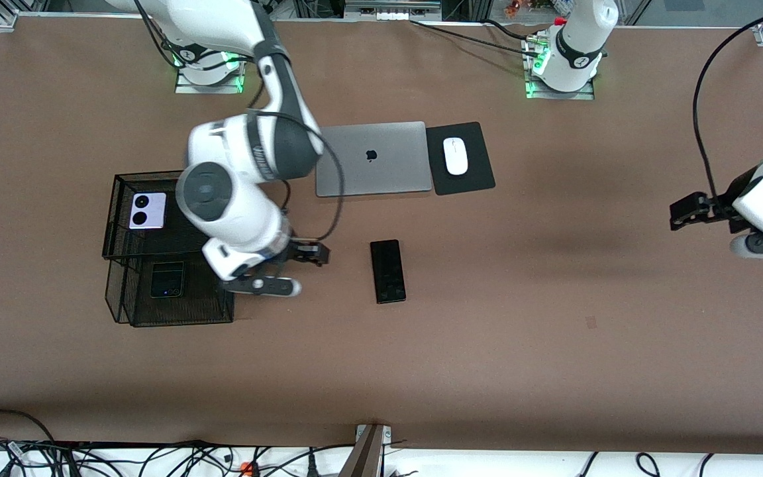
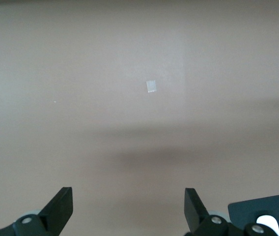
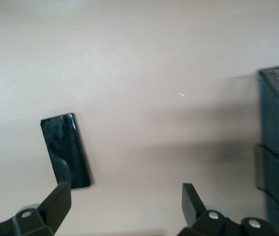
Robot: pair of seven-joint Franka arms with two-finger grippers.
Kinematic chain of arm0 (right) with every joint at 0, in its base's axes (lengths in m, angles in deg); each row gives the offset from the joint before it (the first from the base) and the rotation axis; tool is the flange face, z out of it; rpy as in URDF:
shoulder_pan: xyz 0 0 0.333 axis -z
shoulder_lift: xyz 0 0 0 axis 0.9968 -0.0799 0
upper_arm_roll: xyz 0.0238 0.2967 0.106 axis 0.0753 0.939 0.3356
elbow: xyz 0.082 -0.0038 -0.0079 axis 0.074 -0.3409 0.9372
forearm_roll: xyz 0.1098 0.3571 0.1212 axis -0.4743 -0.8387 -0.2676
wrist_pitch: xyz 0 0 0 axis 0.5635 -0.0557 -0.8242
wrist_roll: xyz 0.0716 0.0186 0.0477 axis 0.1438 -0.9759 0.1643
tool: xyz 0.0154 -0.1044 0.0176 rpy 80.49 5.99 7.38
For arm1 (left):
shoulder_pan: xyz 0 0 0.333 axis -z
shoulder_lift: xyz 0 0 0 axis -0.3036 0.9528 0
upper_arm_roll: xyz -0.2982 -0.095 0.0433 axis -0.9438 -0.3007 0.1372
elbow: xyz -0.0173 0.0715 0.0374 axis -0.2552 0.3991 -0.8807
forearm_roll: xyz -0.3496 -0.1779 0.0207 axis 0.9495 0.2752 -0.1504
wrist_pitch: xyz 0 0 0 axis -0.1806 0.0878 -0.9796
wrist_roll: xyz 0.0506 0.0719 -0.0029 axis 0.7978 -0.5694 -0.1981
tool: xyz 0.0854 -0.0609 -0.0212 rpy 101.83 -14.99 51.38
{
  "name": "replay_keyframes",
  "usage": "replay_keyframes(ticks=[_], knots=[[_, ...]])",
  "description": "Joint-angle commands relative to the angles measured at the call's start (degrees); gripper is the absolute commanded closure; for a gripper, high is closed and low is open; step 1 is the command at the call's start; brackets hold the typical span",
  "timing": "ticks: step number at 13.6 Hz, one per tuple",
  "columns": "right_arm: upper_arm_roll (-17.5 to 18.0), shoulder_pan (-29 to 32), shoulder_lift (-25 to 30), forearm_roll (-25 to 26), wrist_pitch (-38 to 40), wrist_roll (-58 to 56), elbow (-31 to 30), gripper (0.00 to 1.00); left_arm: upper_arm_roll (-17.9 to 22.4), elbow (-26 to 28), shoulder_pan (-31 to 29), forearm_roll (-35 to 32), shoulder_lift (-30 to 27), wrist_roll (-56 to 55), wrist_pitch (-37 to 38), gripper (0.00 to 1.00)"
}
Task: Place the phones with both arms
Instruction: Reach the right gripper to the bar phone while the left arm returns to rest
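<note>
From the front view, three phones are countable: the lilac-white folded phone (image 1: 148, 211) lies in the upper mesh tray (image 1: 116, 218), the black folded phone (image 1: 167, 279) lies in the lower mesh tray (image 1: 222, 311) nearer the camera, and the long black slab phone (image 1: 387, 271) rests flat on the bare desk (image 1: 520, 344), nearer the camera than the one silver laptop (image 1: 373, 158) and the one white mouse (image 1: 456, 156) on its black pad (image 1: 461, 159). The right end effector (image 1: 312, 253) hangs over the desk between the two trays and the slab phone, and the left end effector (image 1: 683, 213) waits over the left arm's end of the desk, well apart from every phone. In the left wrist view, the left end effector (image 2: 128, 204) stands wide with nothing between its fingers, only bare desk and a small pale mark (image 2: 151, 86) below it. In the right wrist view, the right end effector (image 3: 125, 201) is likewise wide and empty, with the slab phone (image 3: 65, 150) off to one side by one fingertip rather than centred, and the mesh trays (image 3: 277, 147) at the frame edge. The likely trouble is a descent from this offset: one finger could land on the thin slab or push it across the desk, and a flat, slim phone gives little edge to pinch.
</note>
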Motion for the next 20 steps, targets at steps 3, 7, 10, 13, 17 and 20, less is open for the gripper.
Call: replay_keyframes(ticks=[3, 7, 10, 13, 17, 20], knots=[[18.0, 3.4, -4.2, 18.0, -14.8, 12.6, 1.1, 0.00, -0.9, 3.7, -1.6, 0.2, -7.3, 2.1, 2.5, 0.00], [21.4, 3.3, -9.8, 23.8, -23.9, 15.5, 1.1, 0.00, -2.2, 2.5, -0.7, 0.2, -7.0, 1.3, 3.5, 0.00], [22.8, 3.2, -11.9, 25.9, -29.5, 16.1, 1.1, 0.00, -2.3, 1.9, -0.4, 0.2, -6.6, 1.0, 4.4, 0.00], [24.8, 3.3, -11.8, 25.6, -30.3, 17.6, 1.1, 0.00, -2.3, 1.8, -0.5, 0.1, -7.2, 1.1, 7.6, 0.00], [27.1, 3.1, -12.5, 26.0, -32.4, 19.4, 0.9, 0.00, -2.4, 1.7, -0.5, 0.1, -7.2, 1.0, 8.6, 0.00], [27.1, 3.0, -13.4, 29.6, -32.5, 19.5, 0.7, 0.00, -2.3, 1.7, -0.6, -0.2, -7.2, 1.3, 8.7, 0.00]])
